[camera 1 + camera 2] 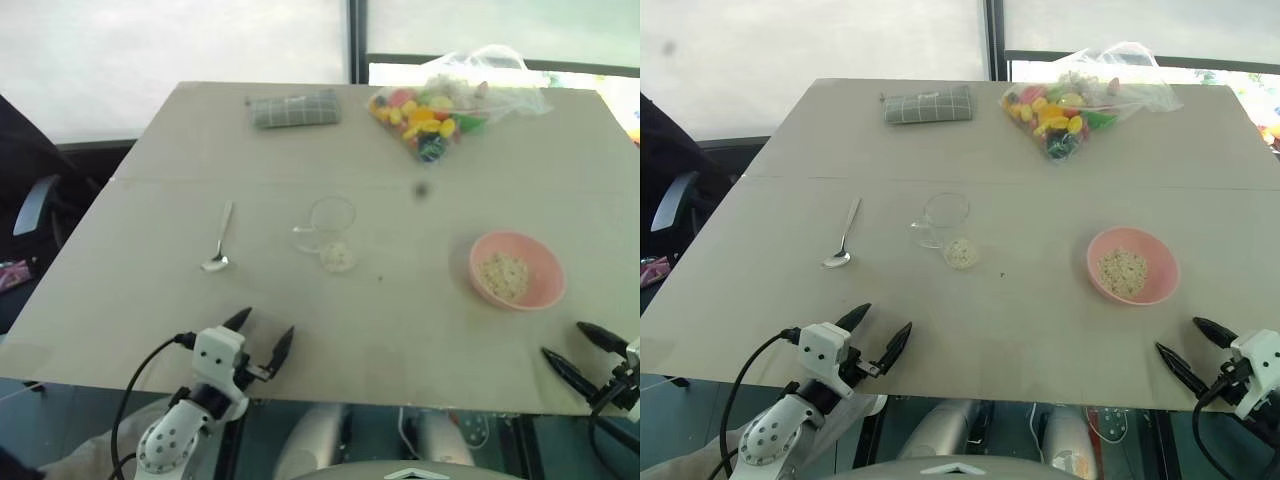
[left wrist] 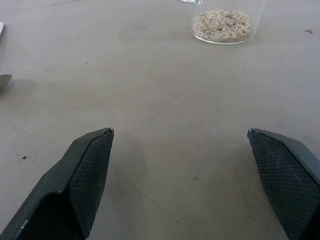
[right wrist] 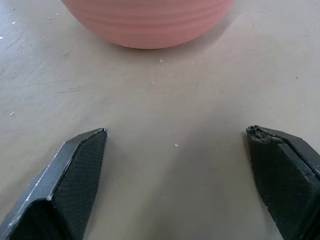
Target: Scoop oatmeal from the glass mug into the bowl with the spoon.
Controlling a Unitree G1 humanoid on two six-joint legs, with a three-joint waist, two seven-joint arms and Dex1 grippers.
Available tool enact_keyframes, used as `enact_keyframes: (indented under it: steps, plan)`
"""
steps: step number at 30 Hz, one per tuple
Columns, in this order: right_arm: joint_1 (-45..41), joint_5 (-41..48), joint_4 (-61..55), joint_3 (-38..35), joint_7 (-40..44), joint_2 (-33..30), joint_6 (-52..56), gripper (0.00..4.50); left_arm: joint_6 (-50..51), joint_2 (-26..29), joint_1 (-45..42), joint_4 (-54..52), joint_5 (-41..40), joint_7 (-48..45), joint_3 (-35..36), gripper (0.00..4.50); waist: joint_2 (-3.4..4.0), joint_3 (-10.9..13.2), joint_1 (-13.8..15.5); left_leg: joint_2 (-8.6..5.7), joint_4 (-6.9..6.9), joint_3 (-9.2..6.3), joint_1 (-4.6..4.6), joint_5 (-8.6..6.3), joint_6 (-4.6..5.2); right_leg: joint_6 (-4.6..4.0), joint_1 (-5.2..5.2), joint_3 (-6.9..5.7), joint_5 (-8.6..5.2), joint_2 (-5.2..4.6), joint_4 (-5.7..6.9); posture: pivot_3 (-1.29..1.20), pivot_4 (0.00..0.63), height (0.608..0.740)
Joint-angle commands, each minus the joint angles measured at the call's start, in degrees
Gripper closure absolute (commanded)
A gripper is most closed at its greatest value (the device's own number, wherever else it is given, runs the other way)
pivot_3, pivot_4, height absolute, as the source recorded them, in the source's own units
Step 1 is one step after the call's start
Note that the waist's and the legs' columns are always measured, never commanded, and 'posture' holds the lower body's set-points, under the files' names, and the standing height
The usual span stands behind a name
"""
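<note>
A clear glass mug [image 1: 328, 232] stands near the middle of the table with a thin layer of pale oatmeal [image 1: 337, 257] at its bottom; the oatmeal [image 2: 223, 25] also shows in the left wrist view. A silver spoon [image 1: 219, 243] lies flat to its left, bowl end toward me. The salmon-pink bowl [image 1: 535, 292] sits to the right and holds some oatmeal [image 1: 503, 273]. My left gripper [image 1: 260, 338] rests open at the near table edge, below the spoon and mug, holding nothing. At the near right edge my right gripper [image 1: 580, 350] is open and empty, just short of the bowl [image 3: 148, 22].
At the far side of the table [image 1: 400, 330] lie a grey checked pouch [image 1: 293, 108] and a clear plastic bag of colourful toys [image 1: 445, 103]. The small dark spot beyond the mug is a smudge on my left eye's lens. A dark chair [image 1: 25, 215] stands off the table's left side.
</note>
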Motion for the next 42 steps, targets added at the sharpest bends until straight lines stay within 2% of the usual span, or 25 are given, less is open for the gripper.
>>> enact_keyframes:
  steps: [1,12,23,27,29,32,35,38,42]
  plan:
    - [0.44,0.48,-1.02,-0.35,0.13,0.16,0.64,0.0,0.91,0.63,0.67,-1.15,0.23,0.32,0.93,0.05,0.0,0.0,0.0,0.0,0.0,0.0,0.0,0.0,0.0,0.0,0.0,0.0,0.0,0.0,0.0,0.0,0.15,0.718]
    - [-0.57,0.54,-1.04,-0.11,0.68,-0.11,1.21,0.0,1.33,0.58,2.17,-2.27,-0.36,0.05,1.47,0.05,-0.01,-0.01,-0.1,0.0,0.03,0.05,0.0,0.0,0.0,-0.01,-0.02,0.06,0.01,0.0,0.03,0.0,0.15,0.718]
    - [-1.51,0.71,-0.61,-1.25,1.01,-0.59,1.22,0.0,0.32,1.57,2.14,-3.32,3.05,1.19,1.36,0.05,0.02,-0.03,-0.11,0.0,0.07,0.11,0.01,0.0,0.01,-0.01,-0.02,0.1,0.02,0.0,0.05,0.0,0.15,0.718]
    - [-0.07,2.32,-2.87,-3.55,2.78,-2.74,2.27,0.0,5.72,2.48,0.43,-5.83,-1.74,1.04,4.55,0.05,0.05,-0.03,-0.05,0.0,0.12,0.12,0.0,0.0,0.01,-0.01,-0.03,0.12,0.02,0.0,0.09,0.0,0.15,0.718]
    - [2.48,3.78,-6.77,-4.78,5.41,-5.26,4.27,0.0,9.72,2.72,-1.75,-8.22,-7.8,1.85,8.84,0.05,0.11,-0.05,-0.01,0.0,0.17,0.11,-0.02,0.0,0.01,-0.02,-0.05,0.11,0.01,0.01,0.14,0.0,0.15,0.718]
    - [5.46,10.95,-15.4,-9.33,7.24,-8.64,10.89,0.0,13.56,4.89,-6.74,-9.6,-9.14,5.06,15.57,0.05,0.1,-0.03,0.04,0.04,0.23,0.06,-0.07,0.0,0.02,-0.02,-0.11,0.09,0.02,0.05,0.19,0.0,0.15,0.718]
    - [6.16,14.39,-25.52,-12.11,9.33,-14.46,16.04,0.0,17.18,8.61,-17.89,-4.63,-10.04,9.12,21.84,0.05,0.02,-0.03,-0.12,0.09,0.42,0.07,-0.06,0.0,0.02,-0.08,-0.09,0.12,0.08,0.15,0.28,0.0,0.15,0.718]
    - [-0.13,21.07,-31.32,-9.8,4.96,-17.22,22.47,0.0,22.36,11.22,-27.8,2.11,-9.15,11.48,21.92,0.05,-0.27,0.01,-0.15,0.1,0.54,-0.01,-0.04,0.01,0.02,-0.14,-0.1,0.17,0.16,0.26,0.33,0.0,0.15,0.718]
    - [-9.23,23.69,-35.77,-2.63,0.65,-18.27,27.66,0.0,30.48,13.63,-38.53,10.2,-6.36,14.77,19.22,0.05,-0.81,0.14,-0.19,0.05,0.64,-0.01,0.01,0.01,0.02,-0.15,-0.13,0.32,0.24,0.31,0.47,0.0,0.15,0.718]
